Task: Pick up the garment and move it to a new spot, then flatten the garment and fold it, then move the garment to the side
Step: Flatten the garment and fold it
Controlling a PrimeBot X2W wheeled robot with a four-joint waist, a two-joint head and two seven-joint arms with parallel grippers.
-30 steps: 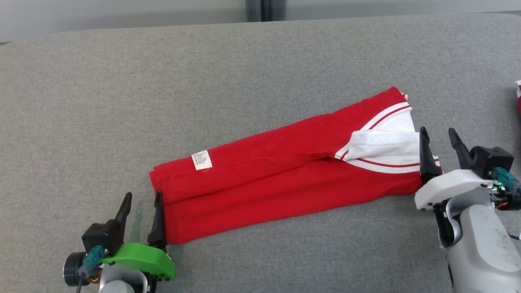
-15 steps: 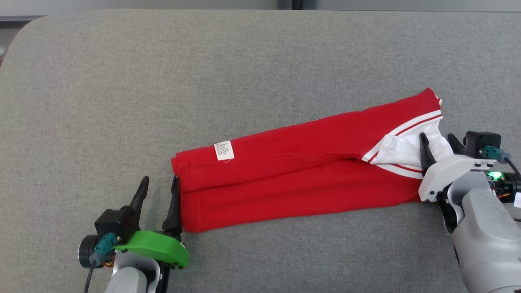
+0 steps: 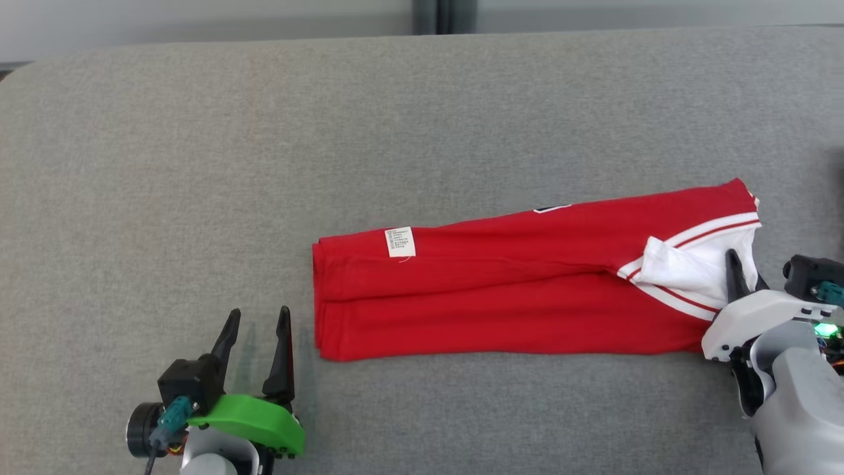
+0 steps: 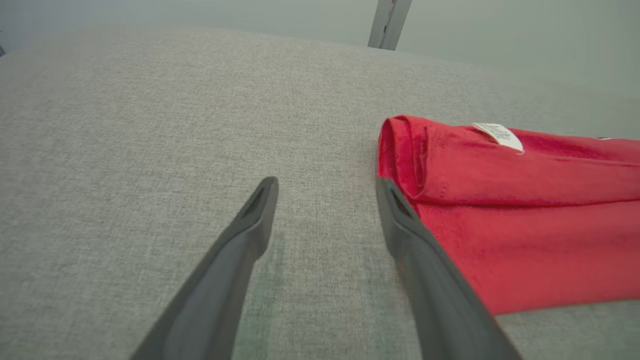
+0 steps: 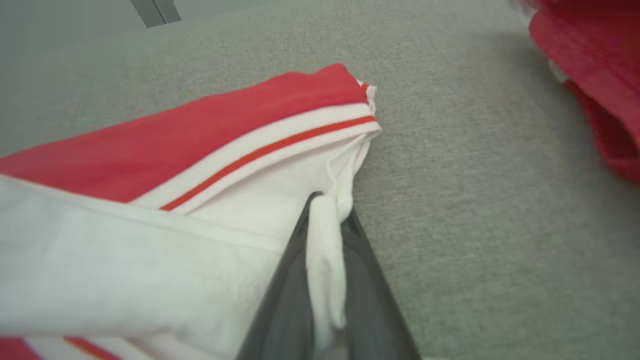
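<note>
The garment (image 3: 501, 290) is a red piece folded into a long strip, with a white part striped in red at its right end and a small white label (image 3: 400, 241) near its left end. It lies on the grey surface (image 3: 330, 132). My right gripper (image 3: 740, 277) is shut on the white edge of the garment (image 5: 325, 250) at that right end; the cloth is pinched between the two dark fingers. My left gripper (image 3: 257, 330) stands open just left of the garment's left end (image 4: 400, 150), with nothing between its fingers.
Another red and white cloth (image 5: 595, 90) lies to the right of the right gripper. The grey surface stretches bare behind and to the left of the garment; its far edge (image 3: 264, 36) meets a pale wall.
My right gripper has closed on the white edge of the garment. The garment has swung to lie more level. The head camera has shifted. The left gripper stays open.
</note>
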